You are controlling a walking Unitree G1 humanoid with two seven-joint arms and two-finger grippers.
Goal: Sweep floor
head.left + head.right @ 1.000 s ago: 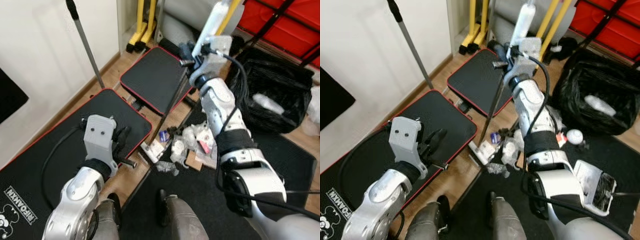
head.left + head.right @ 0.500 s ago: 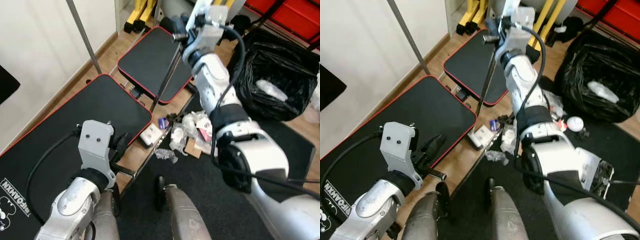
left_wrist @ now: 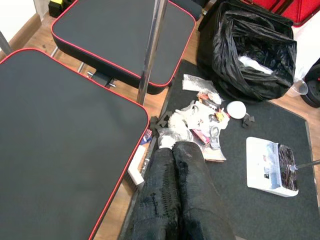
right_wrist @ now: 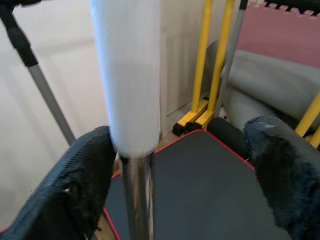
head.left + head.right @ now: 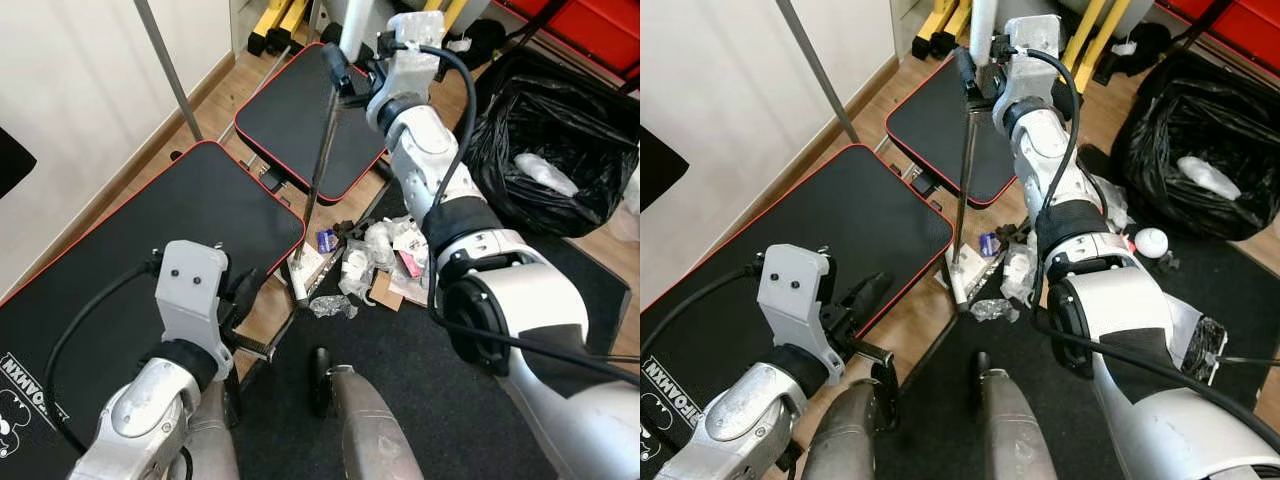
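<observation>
Litter (image 5: 378, 262) lies mostly on the black floor mat.

broom handle (image 4: 127, 85) blurred and cut off at the top edge, trash pile (image 5: 375, 265) items too small to tell

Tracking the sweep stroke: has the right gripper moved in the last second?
Yes. The right gripper swung left, from the far mat's right edge to over it.
</observation>
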